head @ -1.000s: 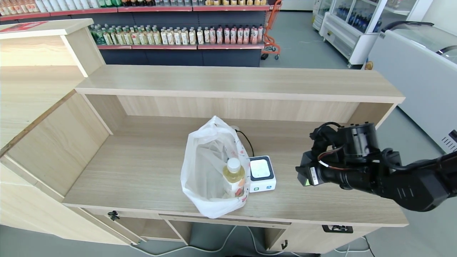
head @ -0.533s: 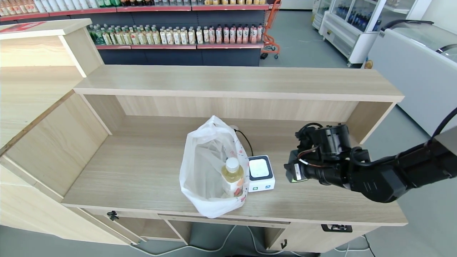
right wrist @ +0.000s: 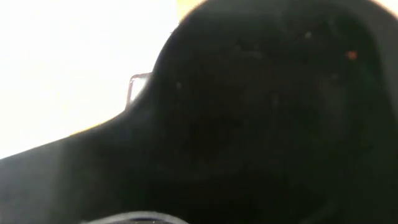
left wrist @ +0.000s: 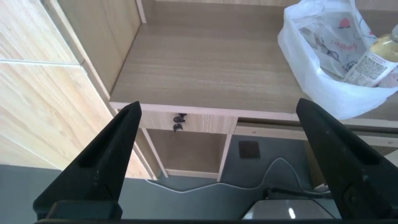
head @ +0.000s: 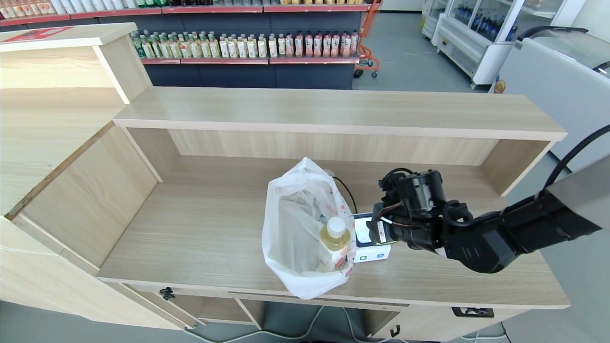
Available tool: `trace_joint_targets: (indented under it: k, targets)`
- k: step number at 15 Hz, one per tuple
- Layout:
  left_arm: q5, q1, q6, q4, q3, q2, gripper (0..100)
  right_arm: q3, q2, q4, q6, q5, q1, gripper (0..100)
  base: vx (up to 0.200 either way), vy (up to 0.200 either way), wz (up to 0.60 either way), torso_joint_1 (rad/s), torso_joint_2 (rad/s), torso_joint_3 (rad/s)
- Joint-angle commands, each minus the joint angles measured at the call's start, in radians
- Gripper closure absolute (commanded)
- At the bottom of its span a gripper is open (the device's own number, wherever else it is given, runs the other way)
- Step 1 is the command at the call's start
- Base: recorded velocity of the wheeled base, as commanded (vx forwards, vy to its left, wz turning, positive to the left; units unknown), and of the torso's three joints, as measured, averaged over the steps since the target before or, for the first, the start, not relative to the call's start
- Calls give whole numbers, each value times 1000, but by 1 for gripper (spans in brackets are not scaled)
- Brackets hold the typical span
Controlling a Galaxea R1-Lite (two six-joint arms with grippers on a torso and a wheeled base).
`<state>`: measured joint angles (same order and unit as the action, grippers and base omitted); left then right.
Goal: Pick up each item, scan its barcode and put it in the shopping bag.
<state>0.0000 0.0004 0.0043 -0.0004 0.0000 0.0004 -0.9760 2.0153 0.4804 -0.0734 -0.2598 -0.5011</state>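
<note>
Since the earlier frames the right arm [head: 476,238] has swung inward across the table [head: 205,228] and its tip is now above the scanner [head: 369,251], close to the shopping bag [head: 295,228]. The head view has itself shifted, so the bag and scanner are judged unmoved. State of the right jaws: cannot be determined. The right wrist view is dark and blocked, and a white printed patch at the arm's tip may be a held item or a fixture; this is not resolved. Left jaws: spread wide with nothing between them, hanging off the table's front edge with the bag off to one side. The bottle [head: 333,238] stands upright inside the bag, against the wall nearest the scanner.

Hazards, as judged:
- The arm's tip is close enough to the bag that further inward travel could catch the thin film, drag the bag or tip the bottle.
- A low pass could shove the scanner or foul its cable [head: 345,190].

Materials:
- Bag: thin, crinkled, translucent white plastic, limp, with its mouth gaping upward.
- Bottle: clear rigid plastic holding pale yellow liquid, with a white cap and a paper label.
- Scanner: a small, hard, white box with a pale, dark-edged top face.
- Table: smooth wood-grain laminate.
</note>
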Motion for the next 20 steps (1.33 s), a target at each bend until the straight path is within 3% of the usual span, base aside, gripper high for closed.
trace_joint_targets:
  k: [1, 20]
  targets:
    - [0, 0, 0, 0, 0, 0, 0, -3, 19, 1, 0, -3, -4, 100, 0, 0, 0, 0, 0, 0]
    - [0, 0, 2, 0, 0, 0, 0, -132, 187, 9, -14, -38, -25, 100, 0, 0, 0, 0, 0, 0]
